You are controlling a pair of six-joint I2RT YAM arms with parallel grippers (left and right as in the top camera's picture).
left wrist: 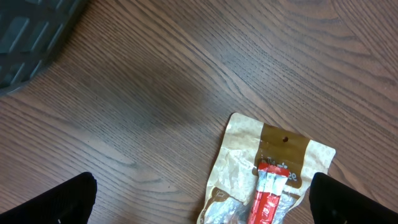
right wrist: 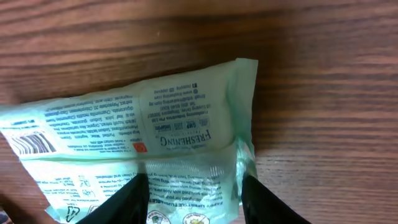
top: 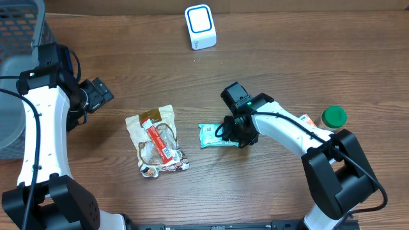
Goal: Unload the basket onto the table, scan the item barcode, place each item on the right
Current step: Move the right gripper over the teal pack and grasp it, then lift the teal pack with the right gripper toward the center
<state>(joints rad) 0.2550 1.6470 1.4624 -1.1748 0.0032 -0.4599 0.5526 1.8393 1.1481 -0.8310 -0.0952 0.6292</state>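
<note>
A pale green wipes packet point(top: 209, 135) lies flat on the wooden table, printed side up. In the right wrist view the packet point(right wrist: 155, 124) shows its barcode point(right wrist: 31, 143) at the far left end. My right gripper point(top: 239, 135) is low over the packet's right end. It point(right wrist: 194, 180) stands open, its two fingers straddling that end, the right one at the crinkled edge. A white scanner with a blue face point(top: 200, 27) stands at the back of the table. My left gripper point(top: 102, 94) hovers wide open and empty at the left point(left wrist: 202, 190).
A brown snack pouch with a red stick on it point(top: 156, 139) lies left of the packet, partly under the left wrist camera point(left wrist: 267, 168). A green-lidded jar point(top: 333, 117) stands at the right. A grey mesh basket point(top: 19, 32) fills the back left corner.
</note>
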